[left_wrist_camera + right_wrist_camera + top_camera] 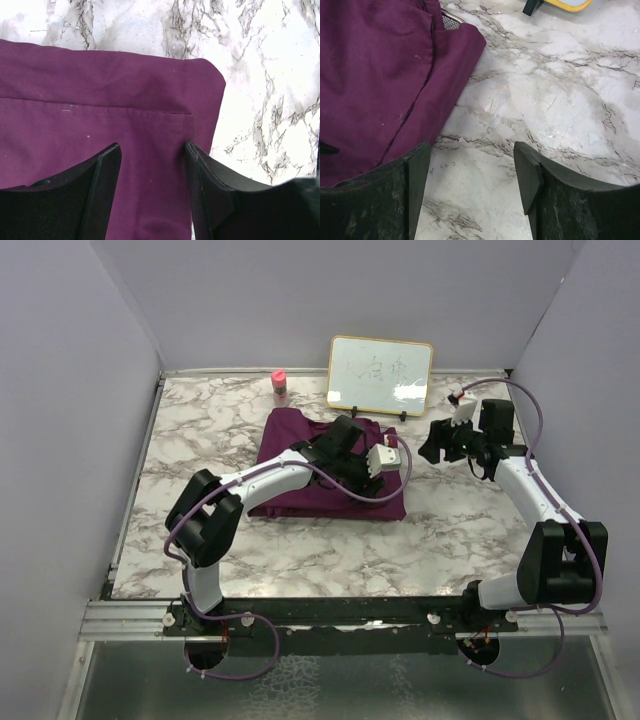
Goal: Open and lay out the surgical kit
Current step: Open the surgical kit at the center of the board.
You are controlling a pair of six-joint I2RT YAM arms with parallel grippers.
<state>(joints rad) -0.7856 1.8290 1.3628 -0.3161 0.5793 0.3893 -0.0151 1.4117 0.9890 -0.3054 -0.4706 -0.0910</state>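
The surgical kit (290, 435) lies wrapped in its dark purple cloth at the middle of the marble table. My left gripper (393, 468) hovers just above the wrap's right end. In the left wrist view its jaws (152, 150) stand apart, with a strip of purple cloth (100, 90) between them near a stitched hem and the fold's corner. My right gripper (432, 445) hovers just right of the wrap. Its fingers (472, 150) are open over bare marble, beside the cloth's edge (380, 75). A bit of silver wire mesh (451, 20) peeks out at the cloth's top corner.
A framed whiteboard (380, 375) stands at the back, and its yellow frame and black foot (532, 6) show in the right wrist view. A small pink-capped bottle (280, 385) stands at the back left of it. Purple walls close in the table on three sides.
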